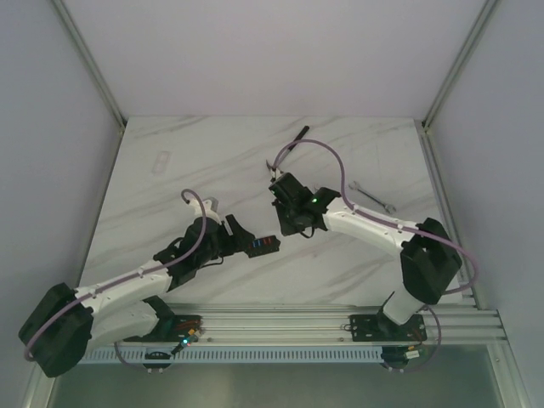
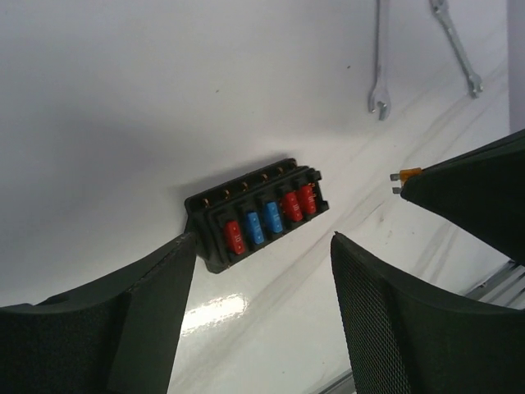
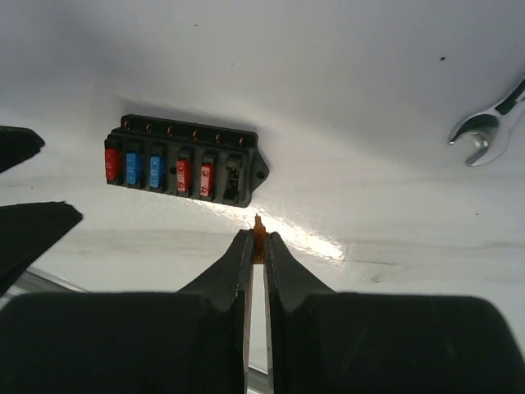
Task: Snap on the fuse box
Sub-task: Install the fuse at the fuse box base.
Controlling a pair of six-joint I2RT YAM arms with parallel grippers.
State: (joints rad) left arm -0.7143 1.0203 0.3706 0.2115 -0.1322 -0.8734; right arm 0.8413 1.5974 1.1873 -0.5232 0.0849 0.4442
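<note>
The fuse box [image 1: 265, 245] is a small black box lying flat on the marble table, with red and blue fuses in a row [image 2: 258, 215] and one dark slot at its right end [image 3: 234, 176]. My left gripper [image 2: 264, 250] is open, its left fingertip [image 2: 176, 263] next to the box's corner and nothing between the fingers. My right gripper [image 3: 258, 242] is shut on a small orange fuse [image 3: 259, 232], hovering just short of the box's right end. In the top view the two grippers [image 1: 242, 231] [image 1: 293, 225] flank the box.
A silver wrench [image 1: 371, 196] lies behind the right arm, also visible from the wrists [image 3: 484, 131] [image 2: 377, 66]. A second wrench [image 2: 455, 45] lies beside it. A thin black tool [image 1: 299, 133] rests at the back. The metal rail [image 1: 297, 319] borders the near edge.
</note>
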